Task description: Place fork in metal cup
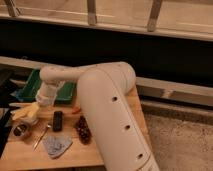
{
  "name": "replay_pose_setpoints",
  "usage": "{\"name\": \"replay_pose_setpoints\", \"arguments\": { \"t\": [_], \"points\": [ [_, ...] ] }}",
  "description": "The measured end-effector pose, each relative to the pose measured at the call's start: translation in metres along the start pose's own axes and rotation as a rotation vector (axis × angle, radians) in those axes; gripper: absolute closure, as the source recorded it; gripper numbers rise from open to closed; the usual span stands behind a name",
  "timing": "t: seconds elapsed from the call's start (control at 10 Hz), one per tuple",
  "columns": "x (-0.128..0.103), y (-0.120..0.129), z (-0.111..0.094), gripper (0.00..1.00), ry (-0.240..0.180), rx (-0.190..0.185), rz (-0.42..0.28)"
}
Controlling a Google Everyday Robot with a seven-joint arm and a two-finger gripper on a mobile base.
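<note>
The fork (41, 136) lies on the wooden table (87, 156), a thin silvery strip slanting between the metal cup and the black bar (58, 120). The metal cup (21, 131) stands near the table's left edge, small and shiny with a dark inside. My gripper (26, 111), with pale yellow fingers, hovers just above and slightly behind the cup, up and left of the fork. It is open, and nothing sits between its fingers. The white arm reaches in from the right.
A green tray (35, 89) sits at the back left of the table. A grey cloth (56, 146) lies in front of the fork. A dark reddish object (82, 129) and a small orange piece (76, 110) lie right of the black bar.
</note>
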Motion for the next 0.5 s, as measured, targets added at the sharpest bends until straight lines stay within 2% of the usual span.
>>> {"name": "replay_pose_setpoints", "arguments": {
  "t": [0.5],
  "points": [
    [0.024,-0.021,0.025,0.27,-0.003,-0.075,0.018]
  ]
}}
